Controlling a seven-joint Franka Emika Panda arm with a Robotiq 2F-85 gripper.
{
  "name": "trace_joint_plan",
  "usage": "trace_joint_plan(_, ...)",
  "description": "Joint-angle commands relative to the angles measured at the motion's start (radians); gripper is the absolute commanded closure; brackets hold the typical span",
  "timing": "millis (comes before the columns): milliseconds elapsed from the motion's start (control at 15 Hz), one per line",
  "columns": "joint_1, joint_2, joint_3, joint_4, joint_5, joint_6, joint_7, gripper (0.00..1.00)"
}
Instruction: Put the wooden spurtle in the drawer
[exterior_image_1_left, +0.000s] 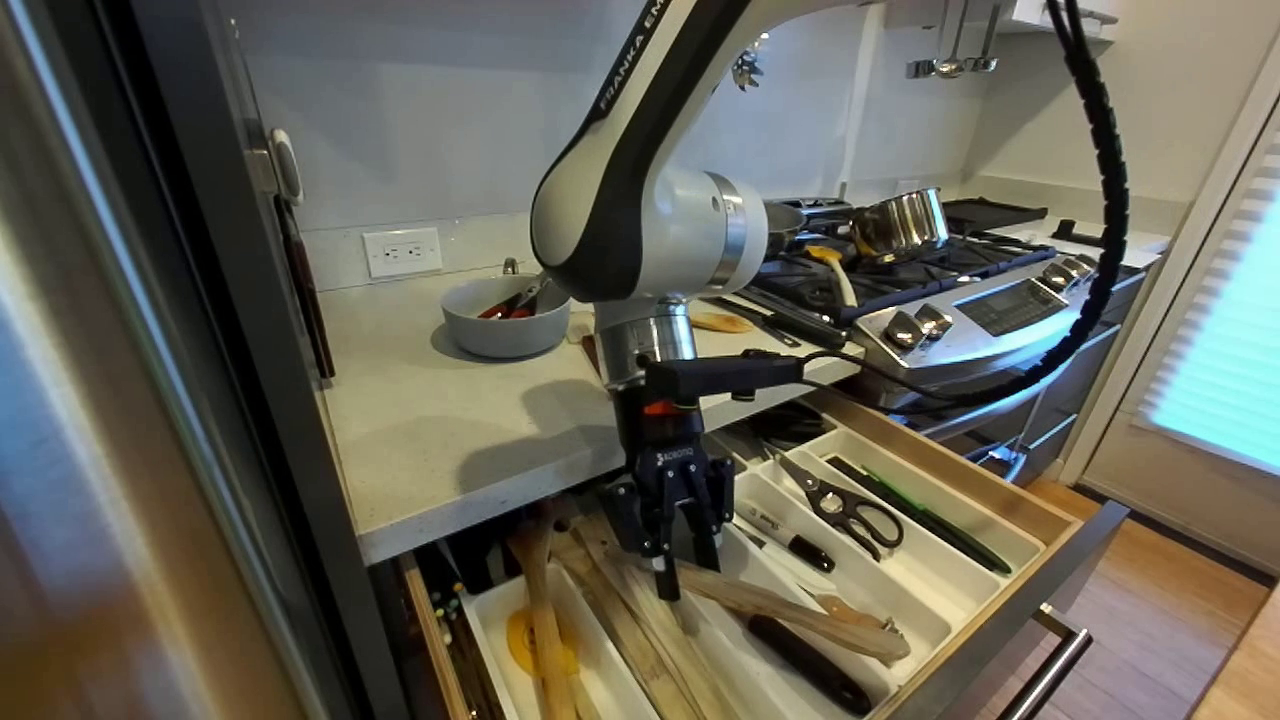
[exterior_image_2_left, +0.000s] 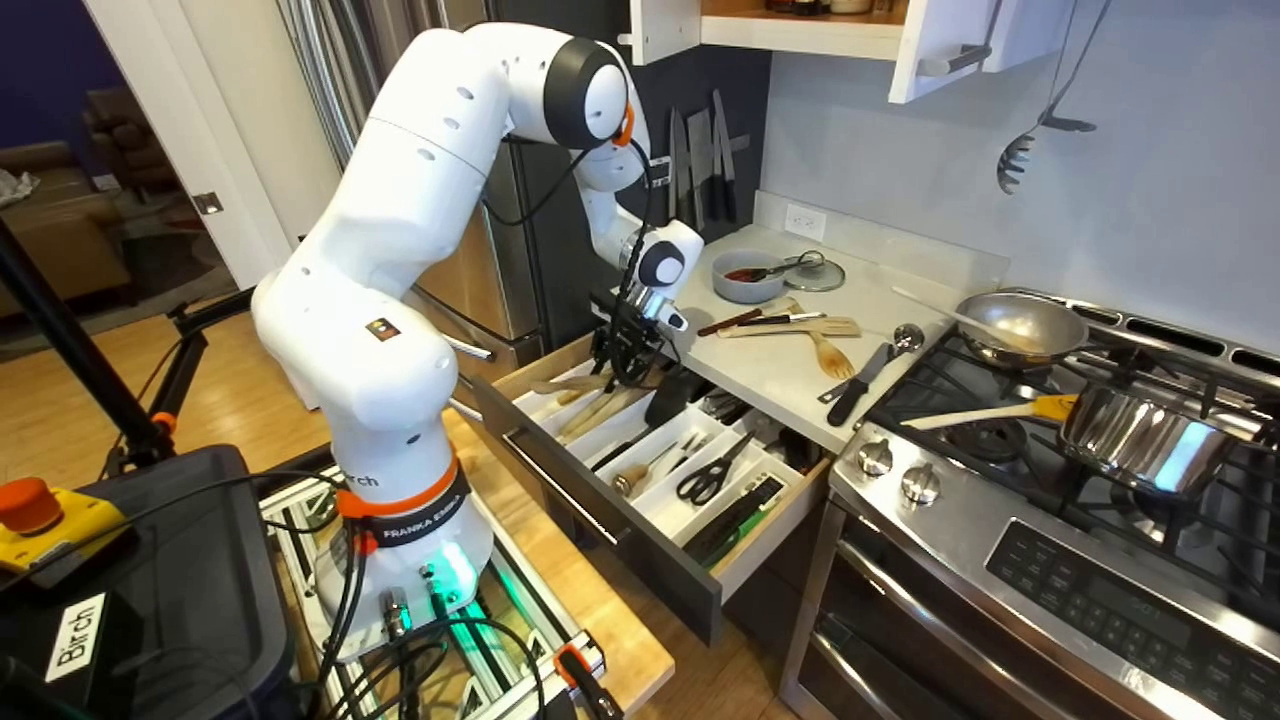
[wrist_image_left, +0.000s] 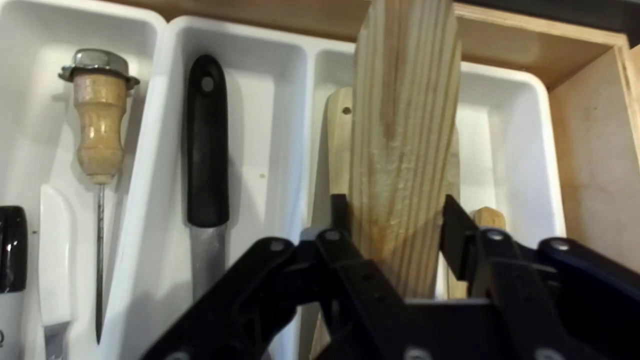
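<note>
One claw (wrist_image_left: 395, 215) grips one wooden spurtle (wrist_image_left: 406, 125) over one drawer (exterior_image_2_left: 668, 575)

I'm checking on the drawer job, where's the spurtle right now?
In the wrist view, the spurtle is just right of centre, gripped in the hand over the drawer, with the black handle to its left.

Wooden spurtle (wrist_image_left: 404, 145) over drawer (exterior_image_2_left: 655, 565), contact unclear; bowl (exterior_image_1_left: 508, 335) on counter (exterior_image_1_left: 400, 440) behind.
</note>
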Motion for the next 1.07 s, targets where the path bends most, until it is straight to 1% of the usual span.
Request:
trace_joint_plan(0, 0.055, 0.036, -0.031, 0.052, -0.108, 0.034, 0.058, 0.79)
trace_joint_plan(200, 0.073, 0.050, -0.038, 0.076, -0.158, 0.065, 0.085, 0.79)
trace_joint_plan(400, 0.087, 0.056, -0.040, 0.083, -0.180, 0.106, 0.112, 0.79)
trace_joint_plan(800, 0.113, 0.066, -0.027, 0.110, -0.166, 0.169, 0.165, 0.79)
trace_joint_plan(933, 0.109, 0.070, -0.016, 0.118, -0.154, 0.146, 0.160, 0.79)
trace_joint_plan(1000, 0.103, 0.071, -0.006, 0.120, -0.146, 0.130, 0.145, 0.29)
